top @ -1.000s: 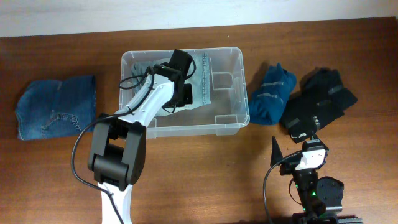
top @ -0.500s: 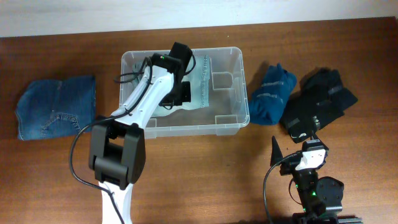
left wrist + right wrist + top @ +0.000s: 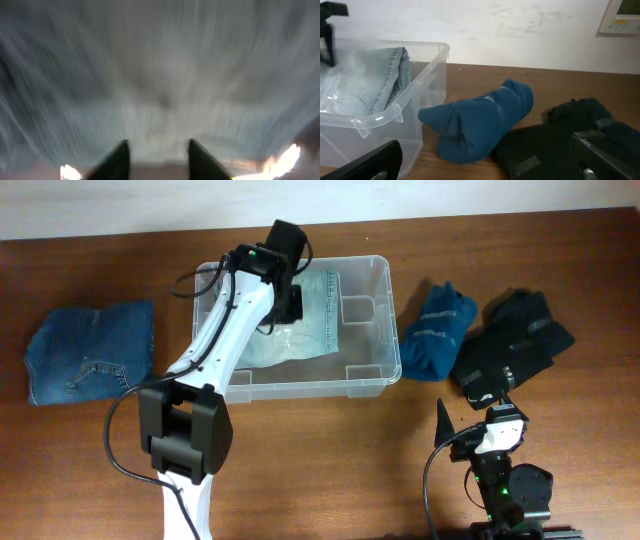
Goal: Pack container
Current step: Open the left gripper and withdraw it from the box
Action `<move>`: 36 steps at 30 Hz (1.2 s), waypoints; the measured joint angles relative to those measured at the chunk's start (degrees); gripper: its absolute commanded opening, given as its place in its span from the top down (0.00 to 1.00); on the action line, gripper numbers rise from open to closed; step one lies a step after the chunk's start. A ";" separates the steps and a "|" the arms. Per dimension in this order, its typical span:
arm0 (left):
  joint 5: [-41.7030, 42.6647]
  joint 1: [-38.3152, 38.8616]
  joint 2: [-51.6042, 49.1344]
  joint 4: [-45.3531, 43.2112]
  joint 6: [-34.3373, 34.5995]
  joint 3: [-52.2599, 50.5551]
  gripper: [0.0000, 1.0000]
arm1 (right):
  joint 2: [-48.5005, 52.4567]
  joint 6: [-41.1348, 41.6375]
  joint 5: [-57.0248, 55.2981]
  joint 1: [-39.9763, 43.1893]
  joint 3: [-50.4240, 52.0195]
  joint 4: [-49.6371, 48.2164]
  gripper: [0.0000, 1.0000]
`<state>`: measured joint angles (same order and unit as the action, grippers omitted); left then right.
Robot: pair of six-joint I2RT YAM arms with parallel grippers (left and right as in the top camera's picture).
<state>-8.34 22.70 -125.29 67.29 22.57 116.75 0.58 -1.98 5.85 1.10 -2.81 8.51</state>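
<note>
Left pincer (image 3: pixel 159 150) hangs over the container (image 3: pixel 300 388), which sits mid-surface (image 3: pixel 330 465). Motion blur hides its grip, so I cannot tell. Right pincer (image 3: pixel 485 145) is released, cut off at the frame edge. One pale denim garment (image 3: pixel 320 305) lies inside the container. One folded jeans (image 3: pixel 90 350) lies left of it. One black garment (image 3: pixel 515 345) and one blue garment (image 3: pixel 438 330) lie right of it.
</note>
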 measured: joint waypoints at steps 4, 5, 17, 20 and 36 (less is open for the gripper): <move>-5.40 -0.09 0.00 -10.27 0.17 0.33 0.65 | 0.00 -0.02 0.00 0.00 0.00 0.02 0.01; -6.93 -0.15 0.00 -12.79 0.24 0.35 0.78 | 0.00 0.02 0.00 0.00 0.00 0.00 0.02; -13.84 -0.33 -1.31 -21.49 0.44 0.48 0.99 | 0.00 0.02 0.00 0.00 0.00 0.02 0.02; -14.23 -0.33 -4.59 -21.33 0.44 0.52 0.99 | 0.00 0.00 0.00 0.00 0.00 0.02 0.02; -14.27 -0.85 -9.31 -21.73 -0.28 0.83 0.89 | 0.00 0.02 0.00 0.00 0.00 0.02 0.02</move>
<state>-22.61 21.85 -134.61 45.56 22.28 117.58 0.58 -1.96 5.85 1.10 -2.81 8.54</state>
